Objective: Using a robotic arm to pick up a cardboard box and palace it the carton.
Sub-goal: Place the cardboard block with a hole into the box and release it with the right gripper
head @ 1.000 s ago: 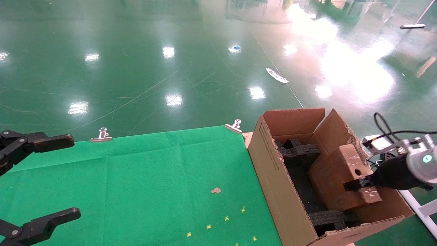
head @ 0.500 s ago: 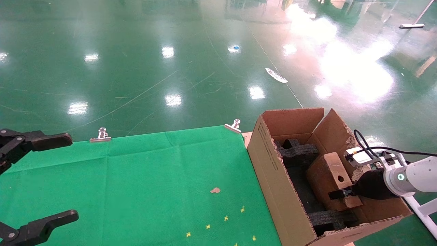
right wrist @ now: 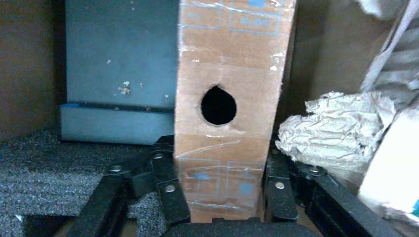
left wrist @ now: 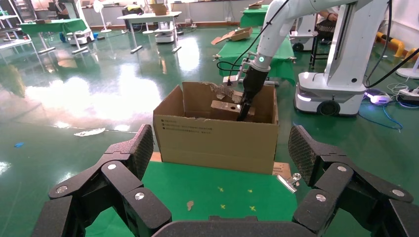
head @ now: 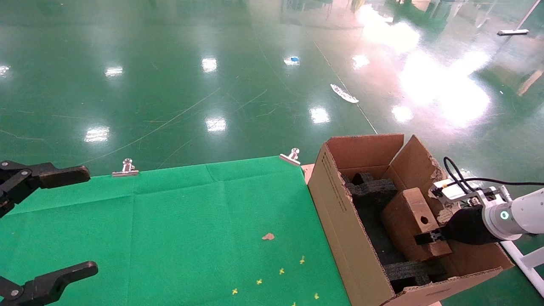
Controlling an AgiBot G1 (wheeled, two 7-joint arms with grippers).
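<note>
The carton (head: pixel 340 212) stands open at the table's right edge, with black foam (head: pixel 374 187) inside. The small cardboard box (head: pixel 408 221), with a round hole in one face, sits tilted inside the carton on the foam. My right gripper (head: pixel 429 236), on the white robotic arm (head: pixel 522 214), reaches in over the carton's right wall and is opening to let go of the box's near end. In the right wrist view its fingers (right wrist: pixel 168 187) are loosening on both sides of the taped box (right wrist: pixel 227 64). My left gripper (head: pixel 88 220) is open and empty at the table's left edge.
A green cloth (head: pixel 191 221) covers the table, held by two metal clips (head: pixel 126 169) at its far edge. A brown scrap (head: pixel 268 236) and small yellow marks lie on it. Crumpled paper (right wrist: pixel 326 128) lies inside the carton beside the box. Green floor lies beyond.
My right gripper has gone down into the carton with the cardboard box, which now sits lower among the foam. The left gripper has barely moved.
</note>
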